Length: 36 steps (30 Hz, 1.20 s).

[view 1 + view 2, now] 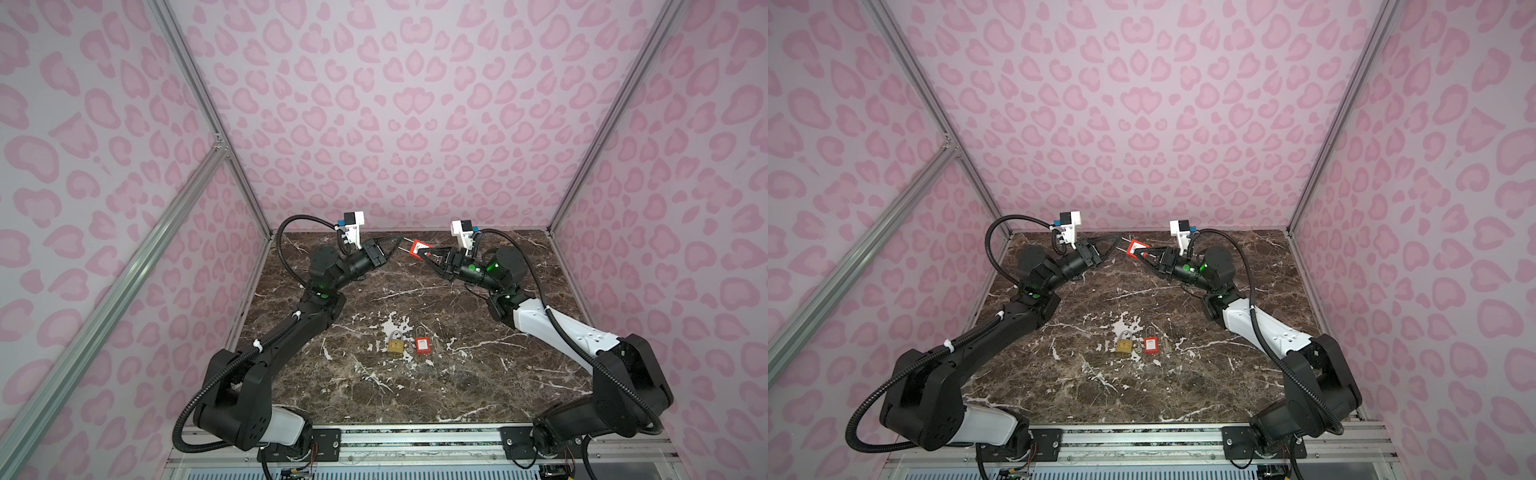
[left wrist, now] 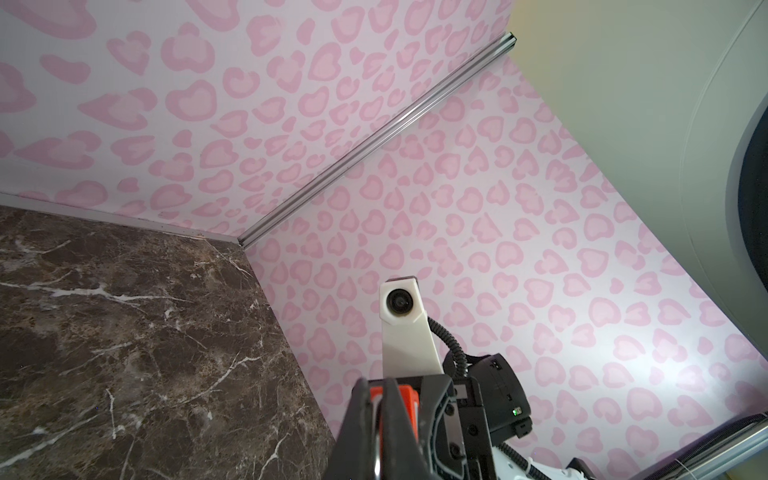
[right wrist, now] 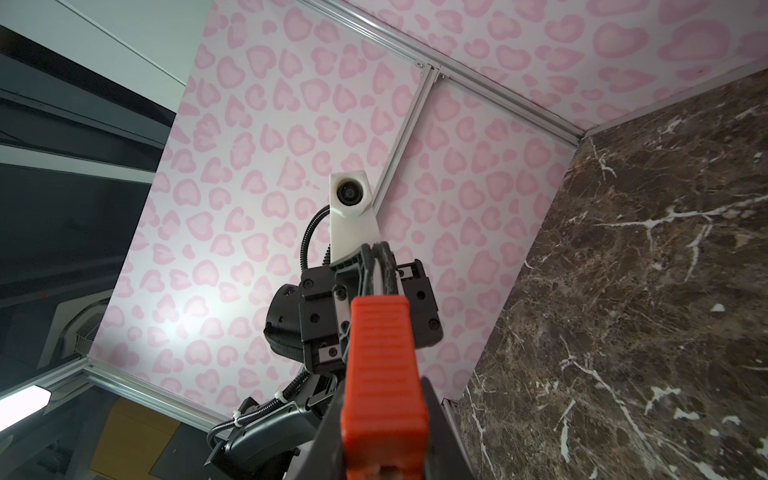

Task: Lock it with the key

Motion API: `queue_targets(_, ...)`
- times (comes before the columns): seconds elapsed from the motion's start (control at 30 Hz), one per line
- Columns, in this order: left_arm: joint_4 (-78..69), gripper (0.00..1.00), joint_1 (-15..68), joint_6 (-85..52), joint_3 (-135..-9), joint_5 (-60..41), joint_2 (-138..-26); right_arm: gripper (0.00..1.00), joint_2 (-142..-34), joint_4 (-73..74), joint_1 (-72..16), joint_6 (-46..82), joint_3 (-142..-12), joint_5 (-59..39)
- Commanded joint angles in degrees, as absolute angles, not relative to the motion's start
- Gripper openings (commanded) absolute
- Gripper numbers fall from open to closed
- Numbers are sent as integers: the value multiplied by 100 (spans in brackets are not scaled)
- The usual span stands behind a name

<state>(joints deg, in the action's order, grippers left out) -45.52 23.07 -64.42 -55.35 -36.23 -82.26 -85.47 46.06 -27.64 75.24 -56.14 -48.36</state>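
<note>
Right gripper (image 1: 424, 254): raised over the far part of the dark brown marble-patterned tabletop (image 1: 415, 395). Its jaws are clamped on the body of a red plastic-bodied padlock (image 1: 414, 247), with one finger against each flat side of the padlock (image 3: 382, 374) in the right wrist view. The padlock (image 1: 1133, 246) is clear of the table in both top views. Its silver shackle (image 1: 404, 249) points toward the left arm.

Left gripper (image 1: 397, 241): also raised, facing the right gripper across the middle. Its fingers (image 3: 386, 266) are pressed fully together. The tips are at the end of the shackle, either touching it or just beside it; which cannot be told. Whether anything is pinched between them cannot be told either.

On the near-middle of the tabletop, well apart from both grippers, a brass padlock (image 1: 395, 345) lies flat. A second small red padlock (image 1: 423, 345) lies just beside it, toward the right arm, not touching
</note>
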Motion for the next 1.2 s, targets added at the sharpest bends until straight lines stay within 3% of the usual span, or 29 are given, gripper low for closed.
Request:
queue_targets(0.0, -4649, 8, 2432, -6205, -5567, -4200, -8264, 10, -8613, 5038, -2846, 7667, -5725, -4887)
queue_targets(0.1, -4527, 9, 2440, -6134, -5579, -4223, -8253, 10, -8710, 5042, -2841, 7668, -5814, -4954)
queue_targets(0.4, -4339, 34, 2233, -6105, -5577, -4233, -7997, 10, -8384, 4290, -2531, 7242, -5864, -5140)
queue_targets(0.57, -4534, 42, 2262, -6274, -5645, -4279, -8109, 10, -8391, 4463, -2565, 7324, -5772, -5018)
queue_targets(0.97, -4566, 43, 2523, -6259, -5715, -4245, -8253, 10, -8788, 4719, -2951, 7419, -5927, -4958)
queue_targets(1.17, -4524, 37, 2480, -6222, -5696, -4184, -8226, 11, -8720, 4631, -2962, 7349, -5863, -4956)
